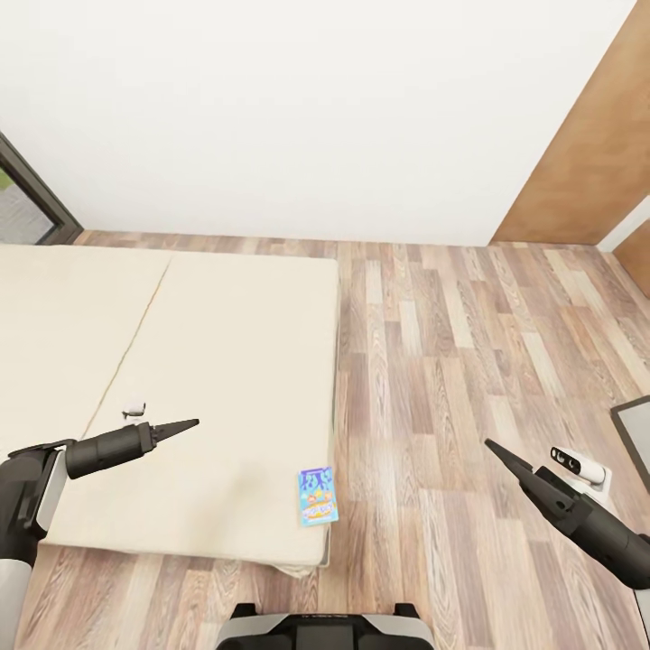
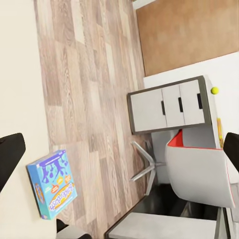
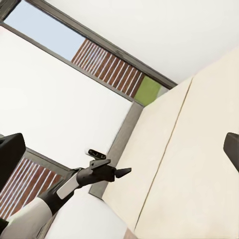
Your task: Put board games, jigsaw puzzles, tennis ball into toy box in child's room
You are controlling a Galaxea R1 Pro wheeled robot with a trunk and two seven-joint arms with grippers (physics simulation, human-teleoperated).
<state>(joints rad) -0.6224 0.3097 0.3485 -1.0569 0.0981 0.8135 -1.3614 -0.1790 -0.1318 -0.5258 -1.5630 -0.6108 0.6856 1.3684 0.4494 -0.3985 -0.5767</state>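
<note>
One board game [image 1: 318,496], a small blue box with cartoon print, lies flat on the beige bed [image 1: 208,361] at its near right corner; the left wrist view shows the board game [image 2: 52,184] too. My left gripper [image 1: 183,424] hovers open over the mattress, to the left of the box, holding nothing. Over the wooden floor on the right, my right gripper [image 1: 495,448] is open and empty as well. Far off in the left wrist view, the tennis ball [image 2: 214,90] rests on the table's edge-on top [image 2: 212,112], beside a sliver of bright jigsaw puzzle [image 2: 219,130].
Wooden floor [image 1: 451,361] spreads to the right of the bed up to a white wall. A dark-edged panel [image 1: 635,433] stands at the far right. Under the table stand a grey cabinet with white doors [image 2: 167,107] and a grey chair with red trim [image 2: 199,172].
</note>
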